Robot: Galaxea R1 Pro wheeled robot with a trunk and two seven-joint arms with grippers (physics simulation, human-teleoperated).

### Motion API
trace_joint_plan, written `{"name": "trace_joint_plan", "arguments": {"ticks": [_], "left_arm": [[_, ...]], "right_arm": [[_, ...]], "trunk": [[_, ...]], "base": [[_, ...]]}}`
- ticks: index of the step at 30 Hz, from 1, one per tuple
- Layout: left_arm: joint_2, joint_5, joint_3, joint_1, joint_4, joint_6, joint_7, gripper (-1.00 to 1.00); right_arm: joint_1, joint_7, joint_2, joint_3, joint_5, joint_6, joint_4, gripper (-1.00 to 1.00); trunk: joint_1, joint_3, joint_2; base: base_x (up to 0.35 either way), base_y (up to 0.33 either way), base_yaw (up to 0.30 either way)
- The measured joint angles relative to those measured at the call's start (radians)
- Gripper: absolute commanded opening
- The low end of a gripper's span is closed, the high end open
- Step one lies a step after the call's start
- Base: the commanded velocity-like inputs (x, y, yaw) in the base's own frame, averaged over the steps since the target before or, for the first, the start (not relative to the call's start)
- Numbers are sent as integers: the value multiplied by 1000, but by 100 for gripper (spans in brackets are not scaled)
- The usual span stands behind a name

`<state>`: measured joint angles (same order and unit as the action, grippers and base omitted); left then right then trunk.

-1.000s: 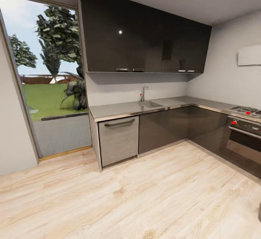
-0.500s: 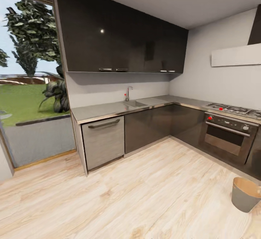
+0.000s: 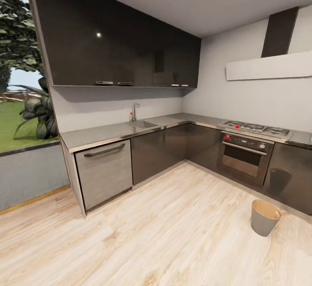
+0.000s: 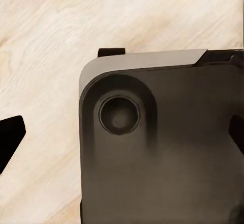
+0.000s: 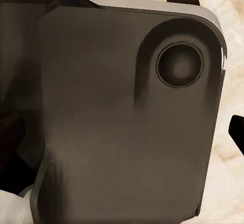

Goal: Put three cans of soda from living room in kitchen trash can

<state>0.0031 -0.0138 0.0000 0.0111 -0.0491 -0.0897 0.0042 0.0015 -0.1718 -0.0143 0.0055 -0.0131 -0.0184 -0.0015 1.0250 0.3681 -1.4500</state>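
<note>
Fingertips (image 4: 10, 140) of the left gripper poke in as dark slivers at the edges of its wrist frame, and the right gripper's fingertip (image 5: 236, 132) likewise; whether either is released or clenched, I cannot tell. Beneath both sits the robot's dark base (image 4: 162, 147) over pale wood floor (image 4: 46, 40). Up in the head view we get the kitchen (image 3: 164, 147): dark cabinets, sink (image 3: 142, 124), oven (image 3: 245, 158), window at far left. And at lower right, the tash can (image 3: 264, 217) stands upright on the floor, near the oven.
</note>
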Motion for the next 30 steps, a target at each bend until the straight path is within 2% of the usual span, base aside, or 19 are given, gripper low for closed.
{"name": "trace_joint_plan", "arguments": {"ticks": [30], "left_arm": [[0, 0, 0, 0, 0, 0, 0, 100]], "right_arm": [[0, 1, 1, -1, -1, 0, 0, 100]], "trunk": [[0, 0, 0]], "base": [[0, 0, -271]]}}
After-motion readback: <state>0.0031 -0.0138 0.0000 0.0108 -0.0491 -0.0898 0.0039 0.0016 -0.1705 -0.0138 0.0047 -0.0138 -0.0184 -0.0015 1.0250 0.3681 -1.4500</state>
